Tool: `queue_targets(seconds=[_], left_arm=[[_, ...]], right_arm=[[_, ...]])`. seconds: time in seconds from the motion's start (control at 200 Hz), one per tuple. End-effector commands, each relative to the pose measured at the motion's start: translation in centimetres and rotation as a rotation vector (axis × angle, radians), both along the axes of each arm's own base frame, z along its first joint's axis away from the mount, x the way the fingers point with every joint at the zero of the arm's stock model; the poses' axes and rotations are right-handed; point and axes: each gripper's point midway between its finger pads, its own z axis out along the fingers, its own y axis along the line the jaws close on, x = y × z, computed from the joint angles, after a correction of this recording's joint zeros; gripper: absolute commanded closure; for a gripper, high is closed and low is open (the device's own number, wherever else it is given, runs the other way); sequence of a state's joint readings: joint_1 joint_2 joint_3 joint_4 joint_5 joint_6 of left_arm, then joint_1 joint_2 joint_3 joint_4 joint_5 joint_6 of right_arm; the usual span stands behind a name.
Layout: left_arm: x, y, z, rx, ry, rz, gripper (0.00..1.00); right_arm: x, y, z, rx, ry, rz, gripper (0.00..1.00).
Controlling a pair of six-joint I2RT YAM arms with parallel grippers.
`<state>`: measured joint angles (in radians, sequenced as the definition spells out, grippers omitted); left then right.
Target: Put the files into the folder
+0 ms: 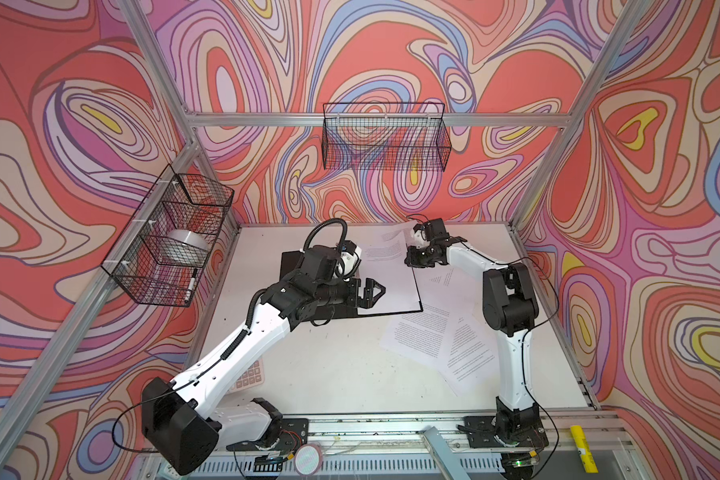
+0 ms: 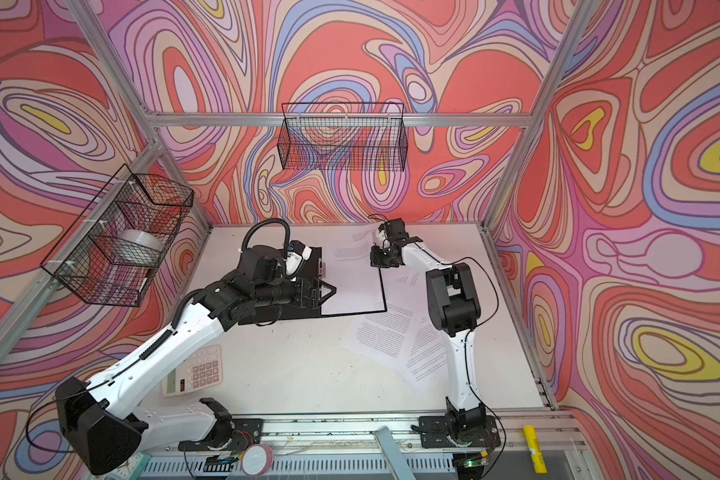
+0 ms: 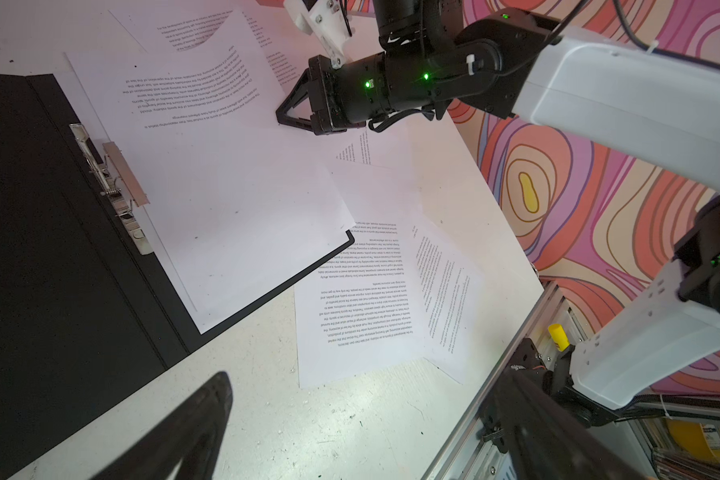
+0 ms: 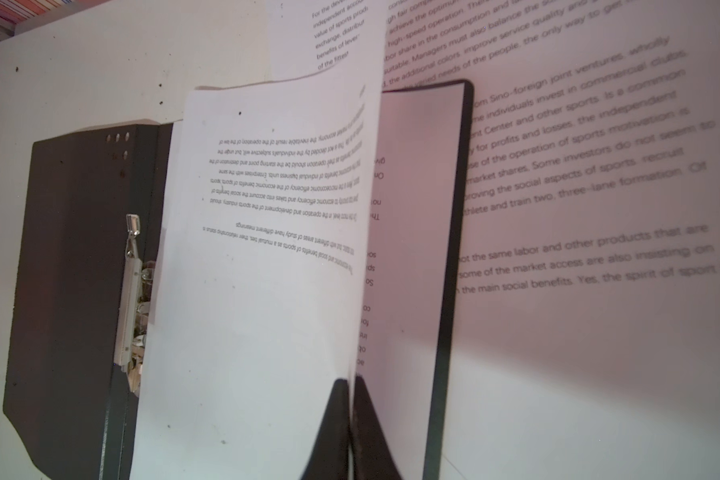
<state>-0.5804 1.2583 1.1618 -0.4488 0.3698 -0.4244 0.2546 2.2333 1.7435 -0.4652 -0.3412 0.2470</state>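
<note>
1. Black-lined folder [image 3: 59, 270] open flat on table [image 1: 329, 374], far-centre.
2. R pincer [image 4: 352, 380] clamped on one sheet [image 4: 258, 291] edge, over folder.
3. L pincer [image 1: 373, 293] apart, above folder.
4. Other files [image 1: 425, 336] loose on table nr R arm [image 1: 512, 357].

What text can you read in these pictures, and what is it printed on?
"Sino-foreign joint ventures, wholly": loose sheet on the table.
"Yes, the spirit of sport": same loose sheet.
"have different meanings", upside down: held sheet in the right gripper.
Calculator keys and yellow marker print: too small to read.
</note>
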Motion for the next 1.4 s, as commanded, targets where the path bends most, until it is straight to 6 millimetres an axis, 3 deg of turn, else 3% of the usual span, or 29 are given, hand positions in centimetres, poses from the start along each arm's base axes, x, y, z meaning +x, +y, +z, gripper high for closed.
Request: queue_targets(seconds=[0.0,0.491,1.397], left_arm=[[0.2,-0.1,-0.2,-0.020,0.011,-0.001,0.00],[0.5,-0.2,-0.5,-0.038,0.034,-0.003,0.00],[0.8,-0.2,-0.8,-0.059,0.058,-0.001,0.00]], right_arm=[[-0.4,0.3,-0.7,0.005,0.016,0.031,1.00],[-1.7,0.2,-1.8,-0.004,0.044,0.053,1.00],[-1.2,0.7,-2.2,0.024,0.056,0.060,1.00]])
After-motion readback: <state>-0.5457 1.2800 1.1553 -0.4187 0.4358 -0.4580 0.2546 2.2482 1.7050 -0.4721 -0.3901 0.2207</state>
